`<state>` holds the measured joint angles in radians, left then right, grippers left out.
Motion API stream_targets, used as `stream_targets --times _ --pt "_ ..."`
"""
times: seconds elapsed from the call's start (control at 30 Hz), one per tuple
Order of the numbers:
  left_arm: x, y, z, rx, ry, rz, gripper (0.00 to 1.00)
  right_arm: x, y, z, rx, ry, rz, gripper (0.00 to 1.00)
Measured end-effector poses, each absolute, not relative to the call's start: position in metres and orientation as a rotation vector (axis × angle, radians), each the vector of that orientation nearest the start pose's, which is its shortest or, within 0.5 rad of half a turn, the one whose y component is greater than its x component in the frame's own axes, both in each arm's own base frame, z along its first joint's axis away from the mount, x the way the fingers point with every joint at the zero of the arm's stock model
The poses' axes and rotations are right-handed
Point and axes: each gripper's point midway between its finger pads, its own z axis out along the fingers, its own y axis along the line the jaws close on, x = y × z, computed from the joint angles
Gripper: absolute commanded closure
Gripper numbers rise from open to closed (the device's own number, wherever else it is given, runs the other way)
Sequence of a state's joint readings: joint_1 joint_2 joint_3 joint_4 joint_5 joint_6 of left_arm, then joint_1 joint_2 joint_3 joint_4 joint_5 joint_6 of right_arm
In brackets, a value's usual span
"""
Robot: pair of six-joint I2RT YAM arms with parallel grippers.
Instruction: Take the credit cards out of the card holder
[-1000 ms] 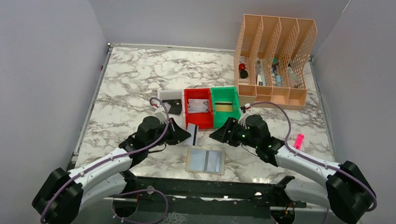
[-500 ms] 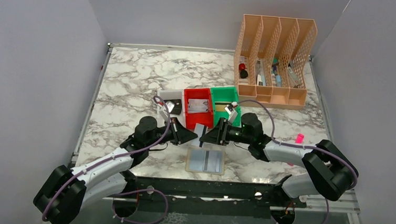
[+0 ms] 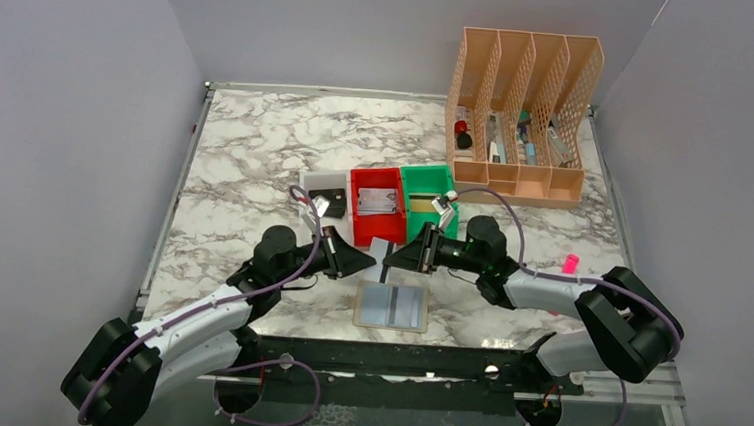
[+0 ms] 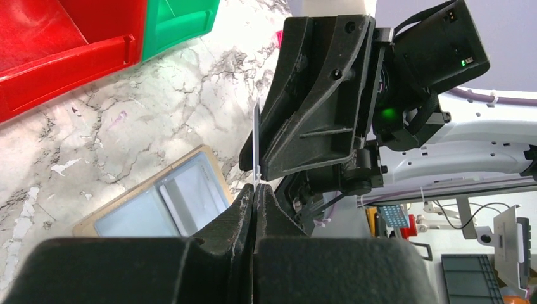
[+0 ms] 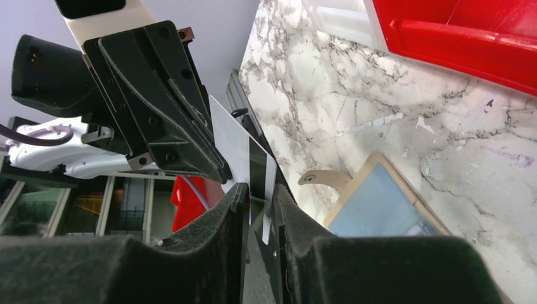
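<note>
The card holder (image 3: pixel 392 304) lies open and flat on the marble near the front edge, blue-grey inside up; it also shows as the card holder (image 4: pixel 158 202) and the card holder (image 5: pixel 386 202) in the wrist views. Just above it my left gripper (image 3: pixel 367 262) is shut on a silvery credit card (image 3: pixel 380 255) with a dark stripe, held on edge. In the left wrist view the card (image 4: pixel 256 145) rises thin from the left gripper (image 4: pixel 254 190). My right gripper (image 5: pixel 261 196) faces it, jaws on both sides of the card (image 5: pixel 237 145) with a small gap still showing.
Behind the grippers stand a white tray (image 3: pixel 313 182) with a black flat item, a red tray (image 3: pixel 356 212) with a grey card, and a green tray (image 3: pixel 445 210). An orange desk organizer (image 3: pixel 520 118) fills the back right. A pink object (image 3: pixel 570 264) lies to the right.
My right gripper has moved left to the card held by the left gripper, and its jaws have narrowed around the card's free end. The left arm shifted only slightly.
</note>
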<state>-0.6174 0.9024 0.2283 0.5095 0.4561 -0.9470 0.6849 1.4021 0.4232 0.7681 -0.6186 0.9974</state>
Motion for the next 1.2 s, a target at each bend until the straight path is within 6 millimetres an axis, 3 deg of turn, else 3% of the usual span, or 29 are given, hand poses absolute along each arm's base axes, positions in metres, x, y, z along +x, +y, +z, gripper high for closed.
stream_targets --times 0.17,0.33,0.57,0.8,0.9,1.0,1.2 --pt "0.178 -0.258 0.156 0.052 1.980 -1.489 1.00 0.188 0.320 0.141 -0.188 2.095 1.682 0.88" --pt "0.178 -0.254 0.153 0.004 1.977 -1.485 0.90 0.184 0.319 0.145 -0.192 2.077 1.708 0.99" --pt "0.181 -0.251 0.151 -0.023 1.970 -1.471 0.40 0.181 0.319 0.153 -0.211 2.047 1.733 0.99" --pt "0.186 -0.244 0.135 -0.040 2.042 -1.362 0.19 0.183 0.311 0.150 -0.216 2.073 1.636 0.99" --pt "0.196 -0.236 0.132 -0.046 2.106 -1.221 0.10 0.193 0.306 0.151 -0.220 2.092 1.518 0.99" --pt "0.213 -0.221 0.143 -0.071 2.128 -1.039 0.06 0.209 0.302 0.162 -0.250 2.068 1.385 0.99" --pt "0.234 -0.180 0.162 -0.117 2.143 -0.695 0.01 0.258 0.303 0.189 -0.341 2.018 1.104 0.99"
